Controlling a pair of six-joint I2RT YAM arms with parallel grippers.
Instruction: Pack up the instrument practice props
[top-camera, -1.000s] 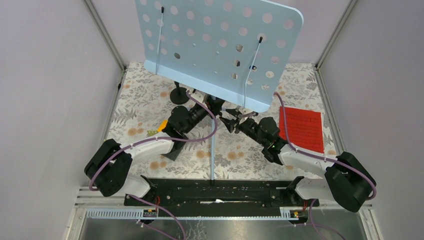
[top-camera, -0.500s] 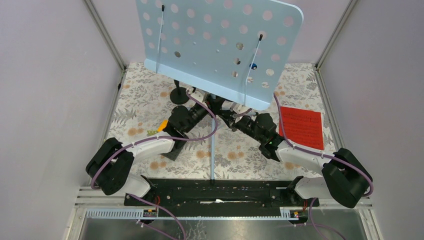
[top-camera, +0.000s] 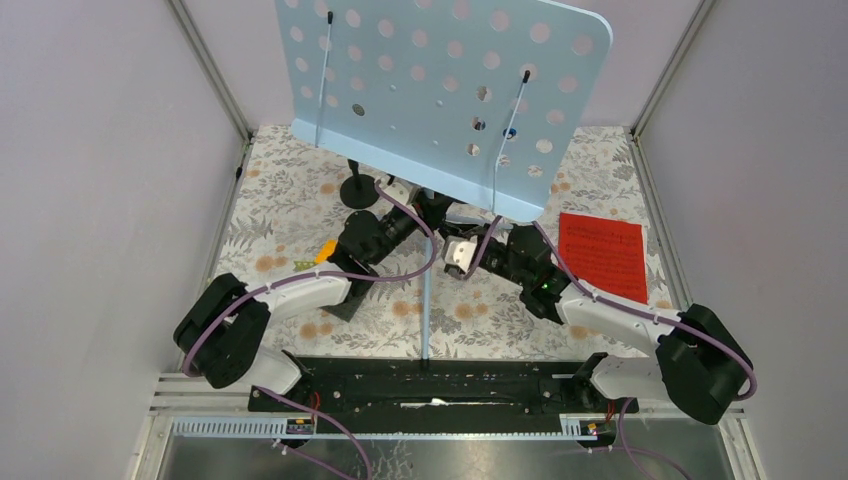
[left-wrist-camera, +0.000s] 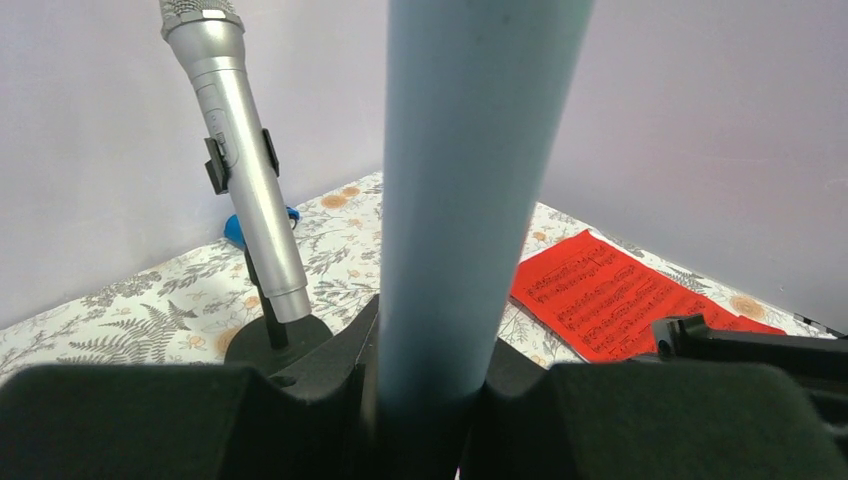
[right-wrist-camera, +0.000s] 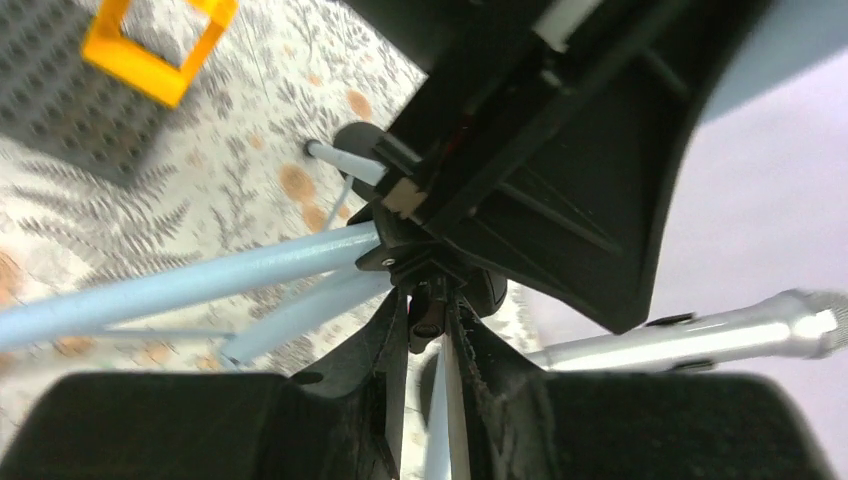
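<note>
Pole (left-wrist-camera: 470, 150) of the stand (top-camera: 440, 90) sits pinched in the left pincer (left-wrist-camera: 430, 370); right pincer (right-wrist-camera: 428, 335) nips the stand's black hub (right-wrist-camera: 415, 258).

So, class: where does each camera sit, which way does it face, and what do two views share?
Top external: above and behind the arms, looking down on the table; both arms show.
Left wrist: on the left arm, looking past the left hand, shut on the sheet-music holder.
Right wrist: on the right arm, looking past the right hand at the holder's leg hub.
Shared: both wrist views show the silver microphone.
</note>
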